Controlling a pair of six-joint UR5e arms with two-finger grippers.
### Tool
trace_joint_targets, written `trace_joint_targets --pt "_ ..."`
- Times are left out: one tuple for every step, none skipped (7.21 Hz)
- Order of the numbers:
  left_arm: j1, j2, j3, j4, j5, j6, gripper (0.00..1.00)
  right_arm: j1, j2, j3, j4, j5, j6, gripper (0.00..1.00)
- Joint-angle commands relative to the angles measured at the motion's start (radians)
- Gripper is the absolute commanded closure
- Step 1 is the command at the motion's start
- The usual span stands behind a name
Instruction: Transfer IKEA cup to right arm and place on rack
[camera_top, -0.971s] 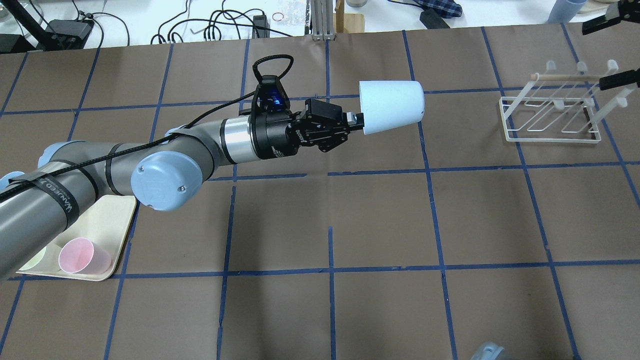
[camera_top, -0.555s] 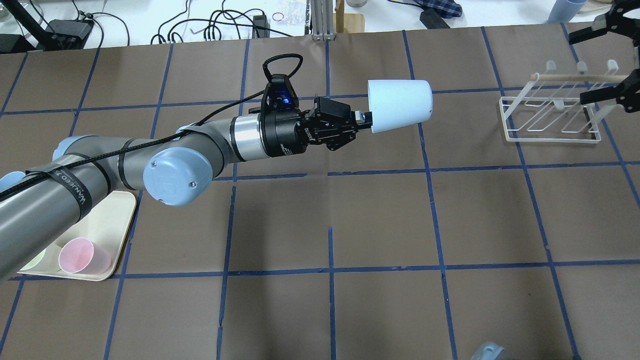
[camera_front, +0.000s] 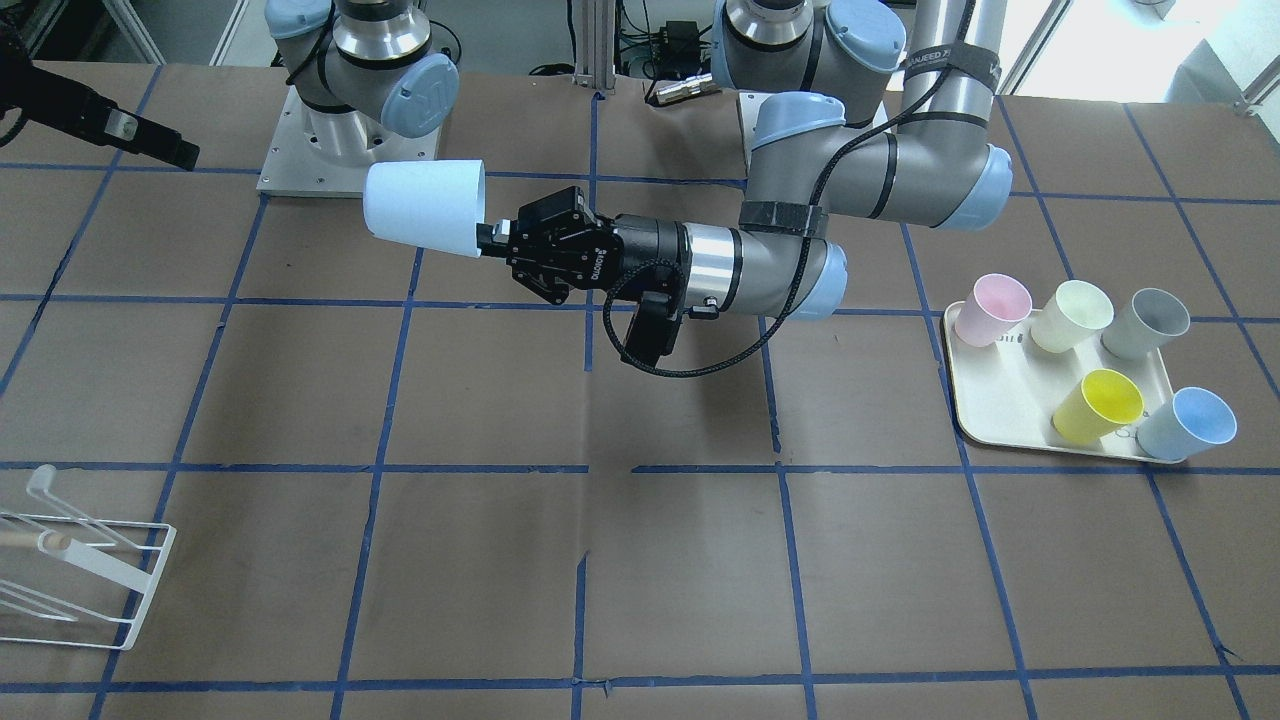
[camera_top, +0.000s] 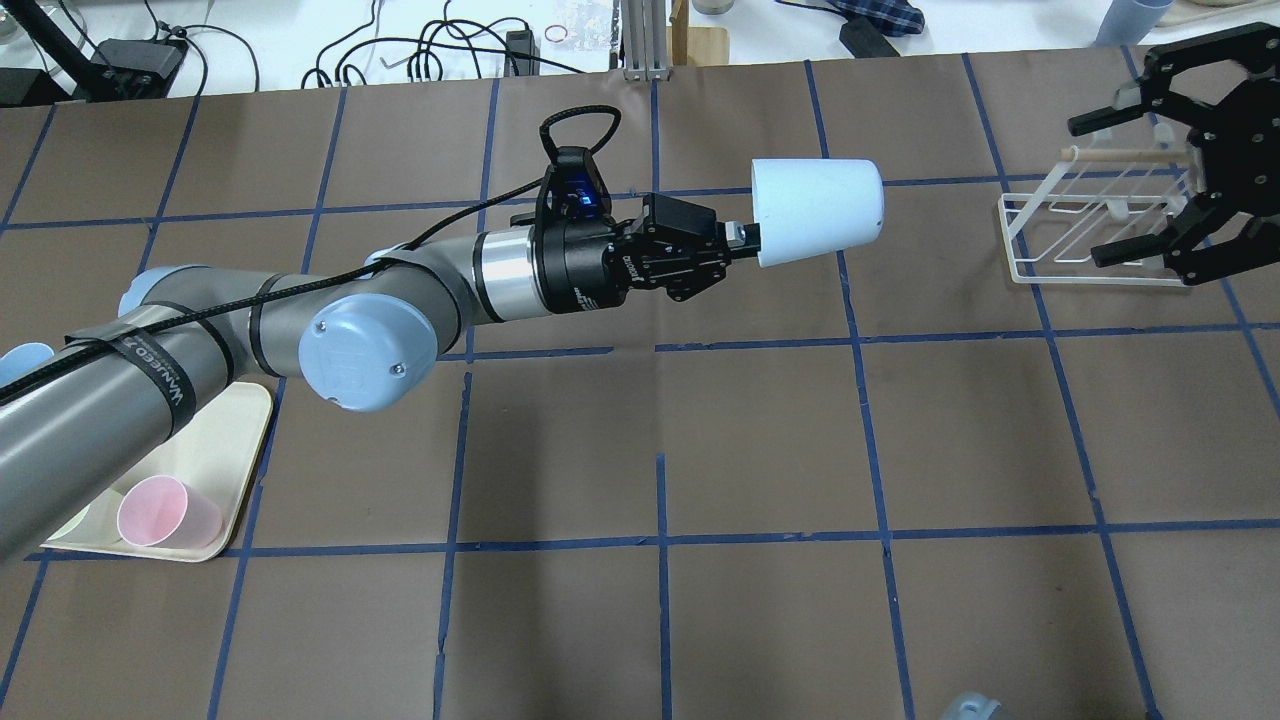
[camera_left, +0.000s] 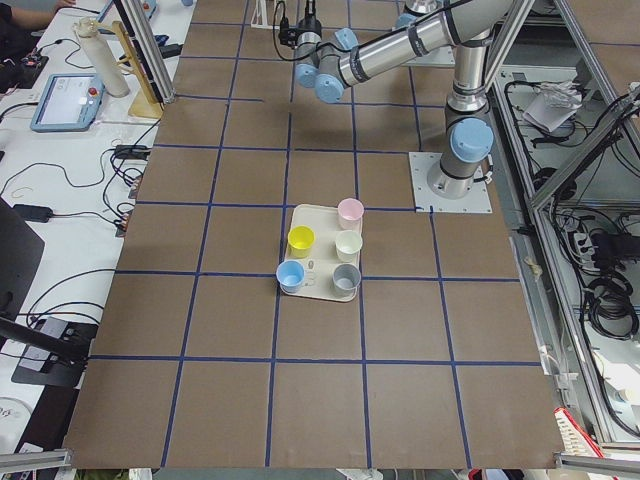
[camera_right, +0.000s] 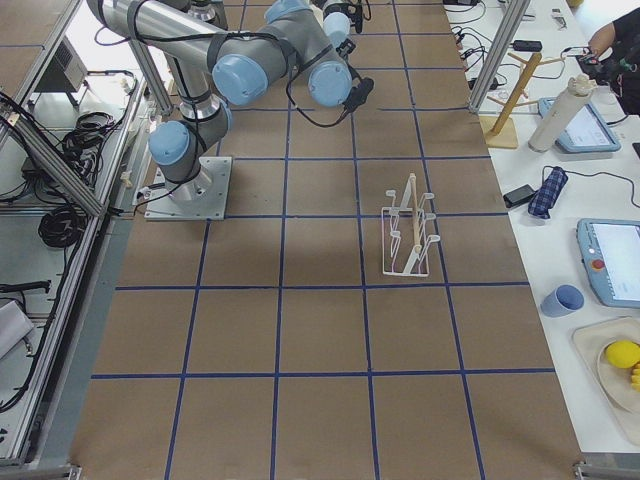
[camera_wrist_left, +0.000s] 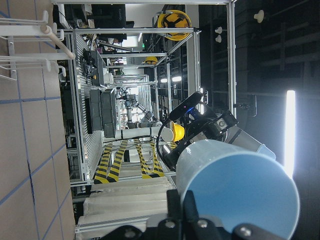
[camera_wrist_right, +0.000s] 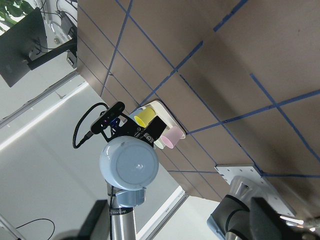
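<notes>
The IKEA cup (camera_top: 818, 210) is pale blue and lies on its side in the air, base toward the right. My left gripper (camera_top: 745, 240) is shut on its rim, one finger inside; it also shows in the front view (camera_front: 487, 238), holding the cup (camera_front: 425, 205). My right gripper (camera_top: 1105, 188) is open wide and empty at the right edge. It faces the cup's base from well apart and overlaps the white wire rack (camera_top: 1020, 268) in this view. The right wrist view shows the cup's base (camera_wrist_right: 129, 165) head-on.
A cream tray (camera_front: 1000, 410) by the left arm's side holds pink, pale-green, grey and yellow cups and a second light-blue cup (camera_front: 1190, 422). The rack (camera_right: 408, 235) stands on the brown table toward the robot's right. Cables and gear lie beyond the far edge.
My left arm has carried the cup to the right. My right gripper has come in from the right edge, open, over the rack area toward the cup.
</notes>
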Motion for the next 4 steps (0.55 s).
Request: trace_joint_targets --pt "-0.001 -0.004 0.001 0.001 -0.002 0.000 1.00 0.004 0.034 0.002 0.082 0.058 0.006 0.00" --pt "-0.001 0.008 0.001 0.005 -0.002 0.000 1.00 0.011 0.066 0.005 0.138 0.123 0.006 0.00" --pt "-0.001 0.005 0.001 0.007 -0.002 0.000 1.00 0.012 0.095 0.005 0.168 0.132 0.006 0.00" --pt "-0.001 0.004 0.000 0.007 -0.001 0.000 1.00 0.021 0.111 0.005 0.168 0.134 0.003 0.00"
